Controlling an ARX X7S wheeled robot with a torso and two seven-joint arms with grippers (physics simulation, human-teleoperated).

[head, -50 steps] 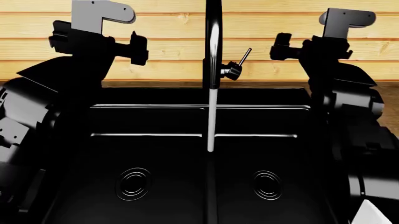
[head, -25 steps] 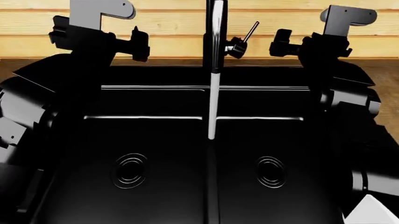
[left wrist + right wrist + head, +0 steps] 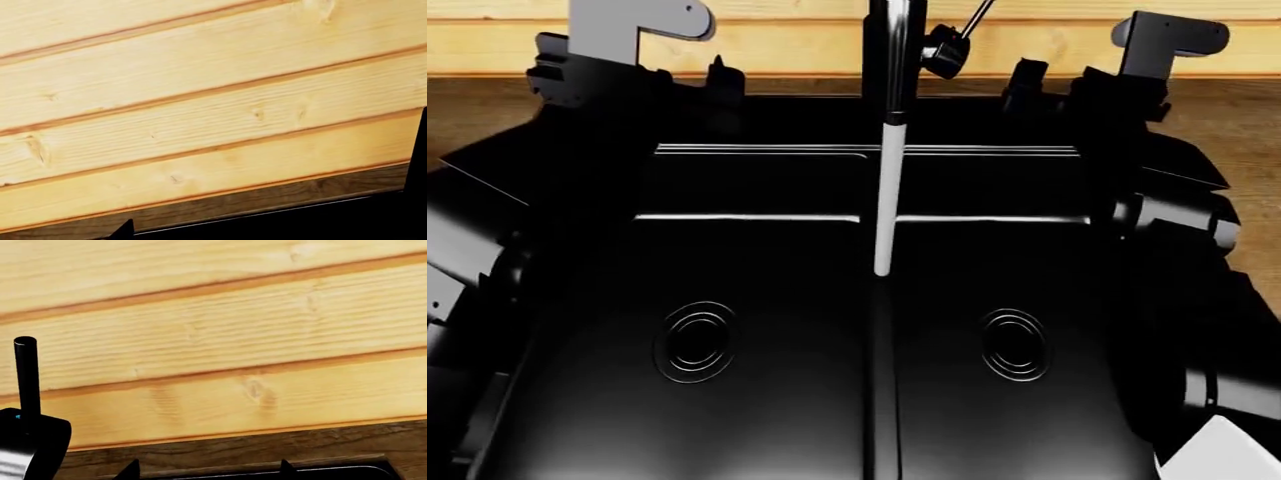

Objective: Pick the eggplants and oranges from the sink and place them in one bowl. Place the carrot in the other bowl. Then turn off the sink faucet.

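The black double-basin sink fills the head view, with a drain in each basin. No eggplants, oranges or carrot show in it. Water runs from the black sink faucet onto the divider; its thin lever points up to the right. My left gripper hangs over the sink's back left, my right gripper over its back right beside the lever. The right gripper is open and empty. The left gripper shows one fingertip, set wide, with nothing held.
A plank wall rises behind a brown wooden counter. A bright white piece, perhaps the white bowl's edge, shows at the lower right corner. The grey bowl is out of view. Both dark arms flank the sink.
The head view has tilted down: the sink fills more of the picture and the wall, faucet and lever have slid upward. Both grippers keep their places near the top.
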